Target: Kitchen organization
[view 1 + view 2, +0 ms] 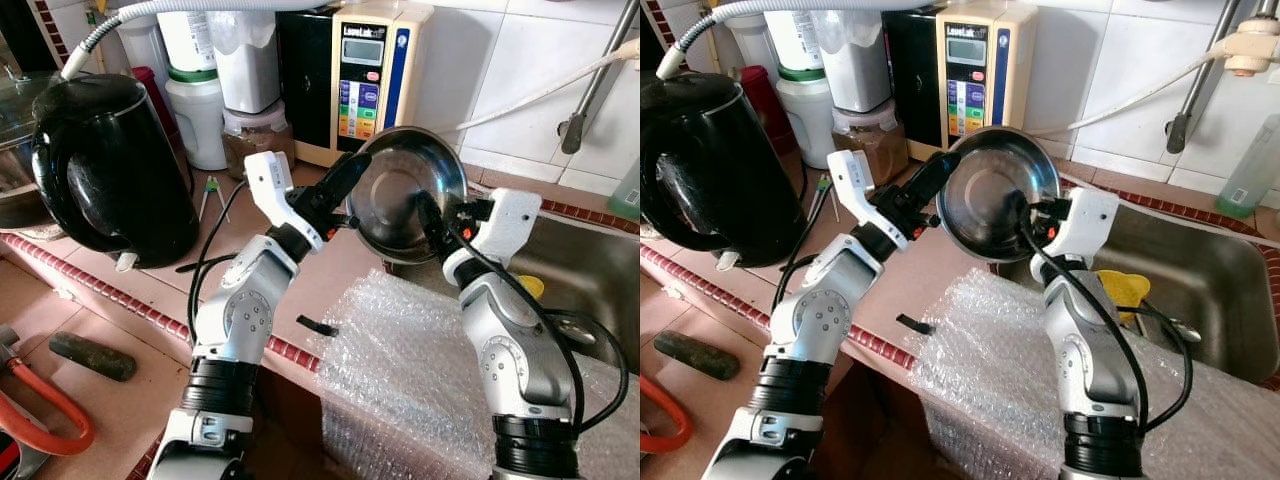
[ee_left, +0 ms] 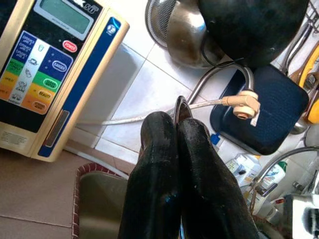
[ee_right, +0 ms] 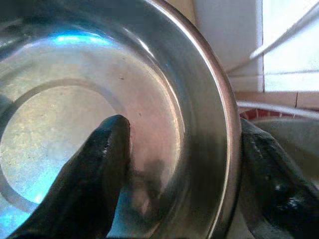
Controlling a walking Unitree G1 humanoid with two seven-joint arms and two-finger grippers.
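The steel bowl (image 1: 408,192) is held up on edge above the counter (image 1: 300,270), between the sink (image 1: 590,270) and the water purifier (image 1: 375,75) at its 11 o'clock. The right gripper (image 1: 432,215) is open around its rim at 5 o'clock, one finger inside, one behind. The left gripper (image 1: 345,178) pinches the rim at 9 o'clock, fingers (image 2: 164,164) pressed together on the thin edge. Gripping both sides would likely steady the bowl for a handover or for setting it down on the bubble wrap (image 1: 410,370) at 6 o'clock
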